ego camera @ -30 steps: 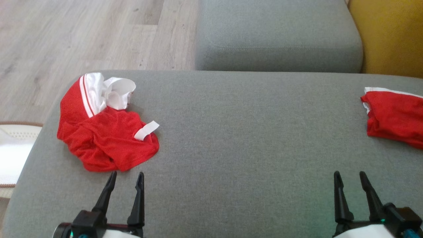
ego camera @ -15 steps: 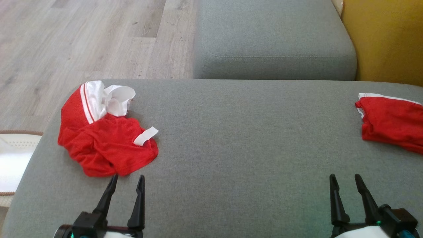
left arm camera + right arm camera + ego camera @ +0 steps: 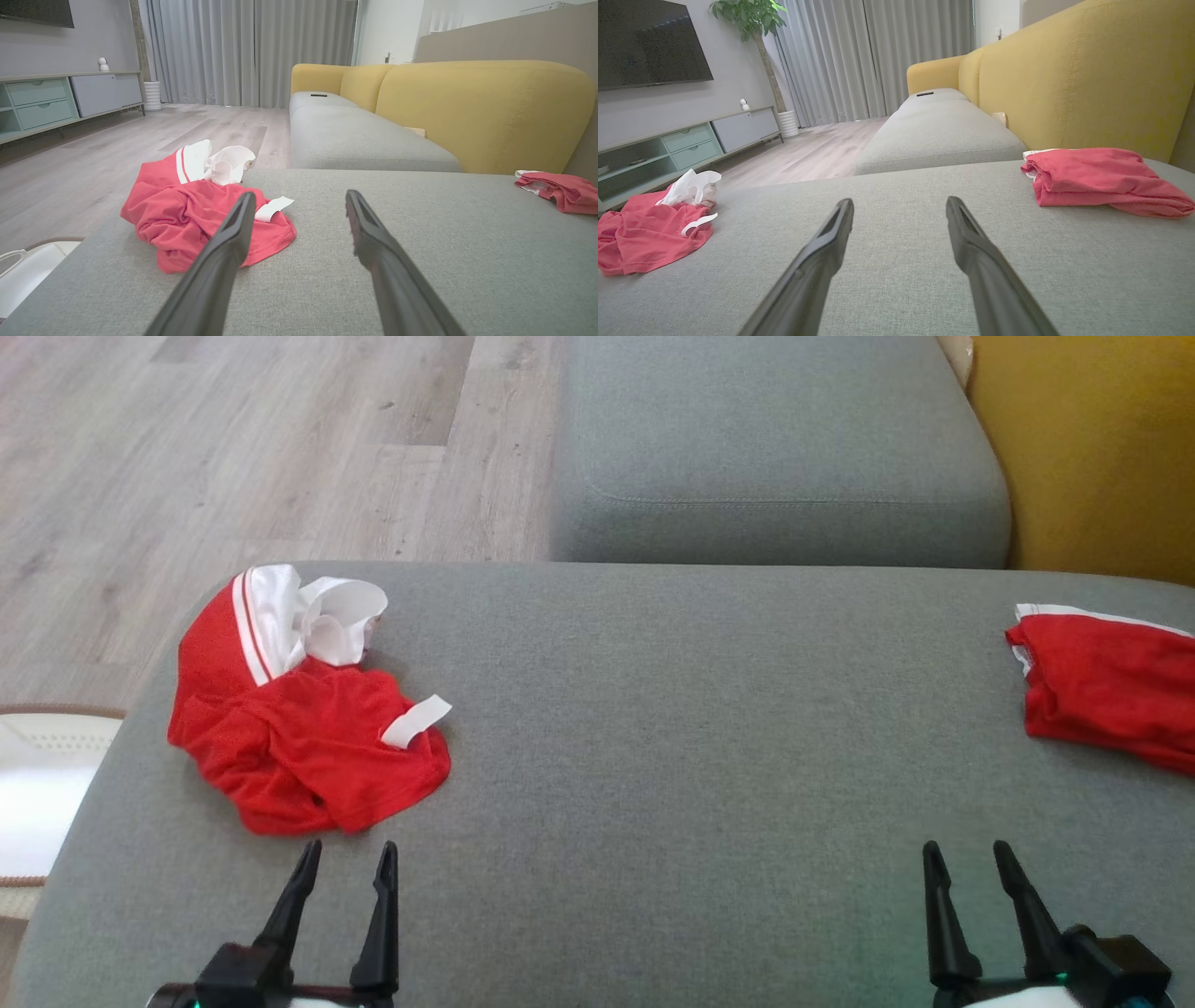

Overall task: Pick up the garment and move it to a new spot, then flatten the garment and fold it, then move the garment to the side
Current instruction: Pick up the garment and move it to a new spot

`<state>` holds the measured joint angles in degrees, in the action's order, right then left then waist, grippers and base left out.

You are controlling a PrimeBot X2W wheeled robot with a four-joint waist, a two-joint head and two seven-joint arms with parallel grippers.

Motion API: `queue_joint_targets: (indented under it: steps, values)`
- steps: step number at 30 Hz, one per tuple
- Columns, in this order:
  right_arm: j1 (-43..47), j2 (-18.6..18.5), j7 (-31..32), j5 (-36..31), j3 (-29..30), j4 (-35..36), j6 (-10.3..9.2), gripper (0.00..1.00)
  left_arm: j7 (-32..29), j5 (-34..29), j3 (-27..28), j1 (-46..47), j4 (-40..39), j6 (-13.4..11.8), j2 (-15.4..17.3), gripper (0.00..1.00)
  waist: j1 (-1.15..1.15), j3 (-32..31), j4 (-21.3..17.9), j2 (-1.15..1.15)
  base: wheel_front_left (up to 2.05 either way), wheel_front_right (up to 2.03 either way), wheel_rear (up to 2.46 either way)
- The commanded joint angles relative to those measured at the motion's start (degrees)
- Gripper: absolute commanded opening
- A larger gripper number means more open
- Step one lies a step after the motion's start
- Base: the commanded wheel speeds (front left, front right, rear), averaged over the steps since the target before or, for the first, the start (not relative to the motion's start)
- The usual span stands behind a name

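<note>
A crumpled red garment (image 3: 299,737) with white trim lies on the left of the grey cushion (image 3: 691,728); it also appears at left in the left wrist view (image 3: 196,214) and far left in the right wrist view (image 3: 644,233). My left gripper (image 3: 347,851) stands open just below it, with nothing between its fingers (image 3: 233,228). My right gripper (image 3: 963,851) is open over bare cushion near the front right, its fingers (image 3: 966,233) empty.
A folded red garment (image 3: 1106,686) lies at the cushion's right edge, also seen as a folded garment (image 3: 1097,182). Another grey seat (image 3: 775,439) and a yellow backrest (image 3: 1092,439) lie beyond. Wooden floor (image 3: 233,448) and a white object (image 3: 37,784) are to the left.
Both grippers have drawn back slightly toward the bottom of the head view. The camera tipped a little, shifting the scene down. The garments have not moved.
</note>
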<state>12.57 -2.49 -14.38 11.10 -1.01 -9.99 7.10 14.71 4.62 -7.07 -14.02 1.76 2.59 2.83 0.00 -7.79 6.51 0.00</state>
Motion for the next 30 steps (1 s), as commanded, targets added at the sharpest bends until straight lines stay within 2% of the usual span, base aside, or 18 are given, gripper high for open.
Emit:
queue_joint_targets:
  steps: [1,8,19,26,30]
  values:
    - [-1.67,-0.39,-0.62,0.32,-1.42,1.71,0.39,1.00,0.29,-0.55,1.88,1.98,-1.71,0.08,0.05,1.00,0.00,-0.04,0.21,0.00,0.00,0.00,0.00]
    - [-0.91,-0.39,-0.62,0.22,-1.48,1.88,0.39,1.00,0.29,-0.61,2.46,2.23,-2.16,-0.14,0.05,1.00,0.00,0.22,2.87,0.00,0.00,0.00,0.00]
    - [-0.55,-0.39,-0.62,0.74,-2.48,1.70,0.39,1.00,0.29,-1.21,4.28,2.22,-2.17,0.01,0.05,1.00,0.00,0.52,10.79,0.00,0.00,0.00,0.00]
    - [-1.04,-0.39,-0.62,1.44,-2.79,2.37,0.39,1.00,0.29,-1.62,5.35,2.29,-2.77,0.33,0.05,1.00,0.00,1.30,17.52,0.00,0.00,0.00,0.00]
    - [-2.84,-0.39,-0.62,1.05,-3.70,2.17,0.39,1.00,0.29,-1.22,6.40,2.72,-3.92,-0.34,0.05,1.00,0.00,3.10,19.23,0.00,0.00,0.00,0.00]
